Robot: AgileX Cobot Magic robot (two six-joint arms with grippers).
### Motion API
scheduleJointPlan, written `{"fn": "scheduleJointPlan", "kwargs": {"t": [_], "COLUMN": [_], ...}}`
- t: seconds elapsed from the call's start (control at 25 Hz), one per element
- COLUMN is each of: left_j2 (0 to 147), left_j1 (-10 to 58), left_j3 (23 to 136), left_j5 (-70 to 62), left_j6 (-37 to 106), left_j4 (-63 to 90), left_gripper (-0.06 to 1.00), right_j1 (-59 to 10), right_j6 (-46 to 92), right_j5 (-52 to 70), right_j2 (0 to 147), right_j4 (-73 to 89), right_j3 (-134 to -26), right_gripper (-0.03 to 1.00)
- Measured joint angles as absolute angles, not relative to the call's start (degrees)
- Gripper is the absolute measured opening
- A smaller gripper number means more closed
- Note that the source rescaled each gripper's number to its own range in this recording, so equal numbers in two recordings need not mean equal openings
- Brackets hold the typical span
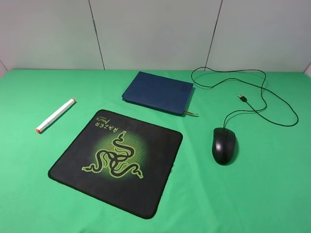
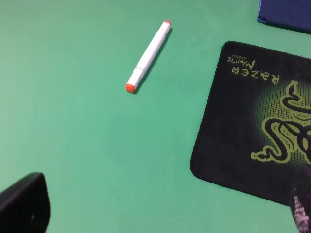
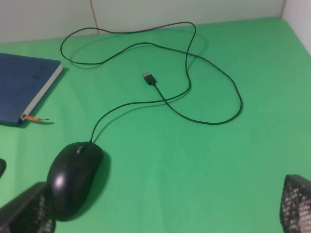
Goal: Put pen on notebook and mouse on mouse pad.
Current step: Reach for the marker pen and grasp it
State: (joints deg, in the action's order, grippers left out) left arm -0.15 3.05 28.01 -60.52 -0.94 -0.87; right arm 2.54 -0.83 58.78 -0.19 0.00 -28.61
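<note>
The white pen (image 1: 55,115) with orange-red caps lies on the green cloth left of the mouse pad (image 1: 116,160); it also shows in the left wrist view as pen (image 2: 147,57) beside the mouse pad (image 2: 252,121). The navy notebook (image 1: 158,92) lies behind the pad, ribbon sticking out. The black mouse (image 1: 224,145) rests right of the pad, its cable (image 1: 262,92) looping back to a USB plug (image 1: 242,98). My left gripper (image 2: 163,213) is open, well short of the pen. My right gripper (image 3: 160,208) is open, well short of the mouse (image 3: 73,178). Neither arm shows in the high view.
Green cloth (image 1: 272,194) covers the whole table. A grey panelled wall (image 1: 155,29) stands behind its far edge. The cable (image 3: 194,87) sprawls in wide loops over the back right of the table, near the notebook (image 3: 24,87).
</note>
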Motion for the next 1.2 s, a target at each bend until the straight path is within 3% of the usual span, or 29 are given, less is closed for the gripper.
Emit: {"fn": "scheduleJointPlan", "kwargs": {"t": [1.2], "left_j2": [0.0], "left_j1": [3.1], "left_j3": [28.5], "left_j5": [-60.5], "left_j6": [-2.8], "left_j4": [-1.0], "left_gripper": [1.00], "right_j1": [2.5], "right_j6": [-0.8], "right_j5": [58.8], "right_j2": [-0.2], "right_j4": [0.0], "right_j3": [-28.6], "right_gripper": [1.00]}}
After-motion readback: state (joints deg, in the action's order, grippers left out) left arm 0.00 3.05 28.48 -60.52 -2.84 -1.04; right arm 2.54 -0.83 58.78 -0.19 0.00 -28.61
